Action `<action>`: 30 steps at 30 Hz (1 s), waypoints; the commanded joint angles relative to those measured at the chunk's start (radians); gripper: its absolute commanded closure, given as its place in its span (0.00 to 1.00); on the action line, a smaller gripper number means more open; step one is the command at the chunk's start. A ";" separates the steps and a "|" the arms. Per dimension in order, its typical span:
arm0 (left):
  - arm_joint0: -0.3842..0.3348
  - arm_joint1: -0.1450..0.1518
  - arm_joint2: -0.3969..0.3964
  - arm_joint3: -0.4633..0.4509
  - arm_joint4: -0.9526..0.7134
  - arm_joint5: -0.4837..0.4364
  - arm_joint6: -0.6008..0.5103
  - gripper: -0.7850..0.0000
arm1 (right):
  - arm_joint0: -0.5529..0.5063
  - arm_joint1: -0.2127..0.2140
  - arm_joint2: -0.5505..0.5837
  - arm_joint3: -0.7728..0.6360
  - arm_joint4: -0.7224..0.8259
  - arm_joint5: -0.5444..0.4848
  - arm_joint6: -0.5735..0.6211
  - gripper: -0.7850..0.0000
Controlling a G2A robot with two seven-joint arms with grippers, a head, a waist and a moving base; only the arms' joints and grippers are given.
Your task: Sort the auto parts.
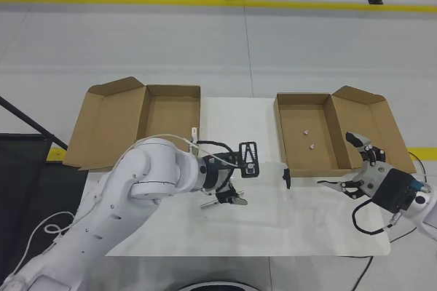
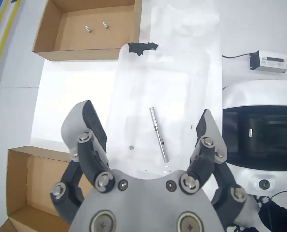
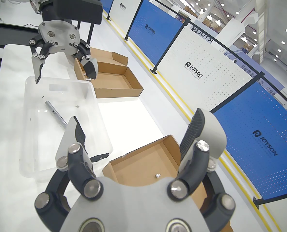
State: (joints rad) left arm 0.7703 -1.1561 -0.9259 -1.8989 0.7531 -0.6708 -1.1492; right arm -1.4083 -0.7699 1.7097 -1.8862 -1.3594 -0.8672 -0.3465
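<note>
A slim metal rod lies in a clear plastic tray at mid-table. My left gripper hangs open above the tray, the rod below and between its fingers, untouched. In the right wrist view the same rod shows under the left gripper. My right gripper is open and holds nothing, by the near corner of the right cardboard box. Two small bolts lie in that box. In the top view the left gripper is at centre and the right gripper at the right.
A second cardboard box stands open at the back left with nothing seen inside. A black scrap sits at the tray's rim nearest the right box. A tiny grey bit lies on the tray floor beside the rod.
</note>
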 commanded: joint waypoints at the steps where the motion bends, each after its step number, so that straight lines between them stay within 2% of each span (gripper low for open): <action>1: -0.001 0.001 0.000 -0.001 0.001 0.000 0.000 0.00 | 0.000 0.000 0.000 0.000 0.000 0.000 0.000 0.00; 11: 0.002 0.002 -0.002 -0.001 0.027 0.010 -0.002 0.00 | 0.000 0.000 0.000 0.000 0.000 0.000 0.000 0.00; 13: 0.020 0.005 0.015 -0.021 0.103 0.033 -0.022 0.00 | 0.000 0.000 0.000 0.000 0.000 0.000 0.000 0.00; 17: 0.012 0.009 0.062 -0.033 0.117 0.072 -0.072 0.00 | 0.000 0.000 0.000 0.000 0.000 0.000 0.000 0.00; 25: -0.114 0.037 0.219 -0.026 0.036 0.246 -0.246 0.00 | 0.000 0.000 0.000 0.000 0.000 0.000 0.000 0.00; 30: -0.177 0.051 0.277 -0.029 -0.070 0.311 -0.311 0.00 | 0.000 0.000 0.000 0.000 0.000 0.000 0.000 0.00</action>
State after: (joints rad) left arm 0.6029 -1.1077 -0.6593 -1.9278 0.7004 -0.3709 -1.4500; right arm -1.4083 -0.7699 1.7097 -1.8862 -1.3594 -0.8672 -0.3465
